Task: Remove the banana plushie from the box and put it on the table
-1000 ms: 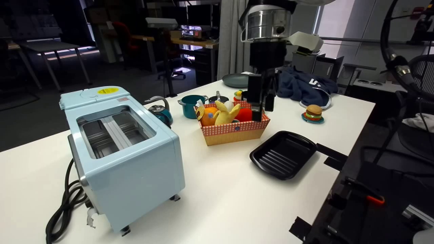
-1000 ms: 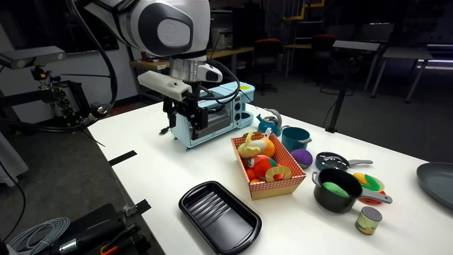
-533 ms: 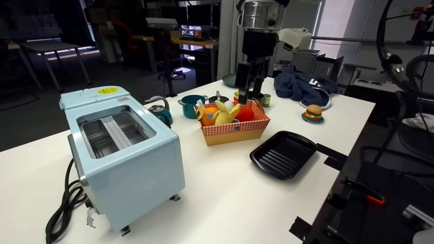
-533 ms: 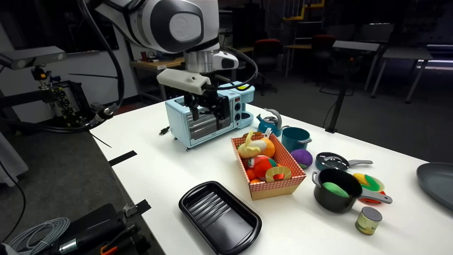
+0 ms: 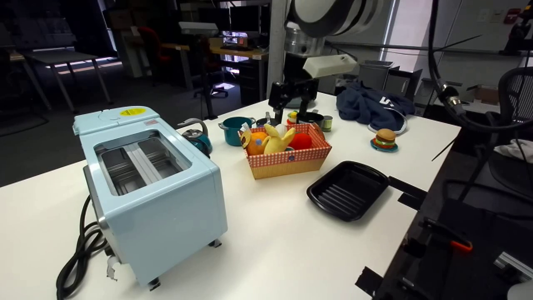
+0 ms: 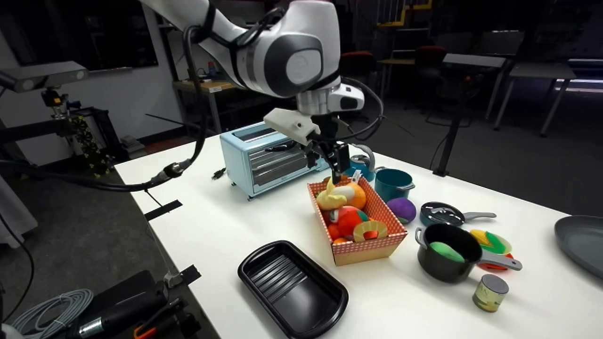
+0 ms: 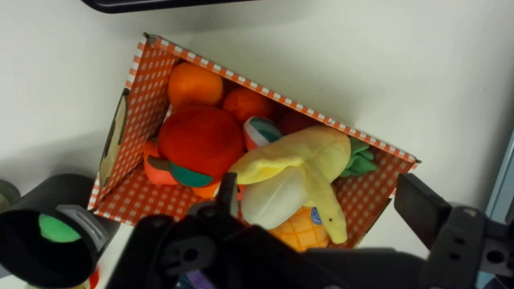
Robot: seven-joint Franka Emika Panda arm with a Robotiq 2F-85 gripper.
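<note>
In an exterior view, the fingers (image 5: 303,107) have left the front of the box (image 5: 287,166), where they hid part of its rim a second ago, and now show just above its far rim. The banana plushie (image 5: 275,143) has not moved: it sits inside the box, close to the near wall, peel ends sticking up past the rim. Whatever else stands around the box on the bench (image 5: 266,250) lies as it did.

In an exterior view, the fingers (image 6: 341,157) stood off the end of the box, before the toaster oven (image 6: 235,160); they have swung in over that end, where the banana plushie (image 6: 331,200) lies. One tip overlaps a peel end; whether they touch I cannot tell.

In the wrist view, the fingers (image 7: 421,206) are spread wide and hold nothing, one showing over the inside of the box, one just past its end, the banana plushie (image 7: 329,150) roughly between. I take the shift as lining up for a pick, with the removal itself not done. Going down and closing should come next, at some risk of catching the orange plush (image 7: 299,233) as well.
</note>
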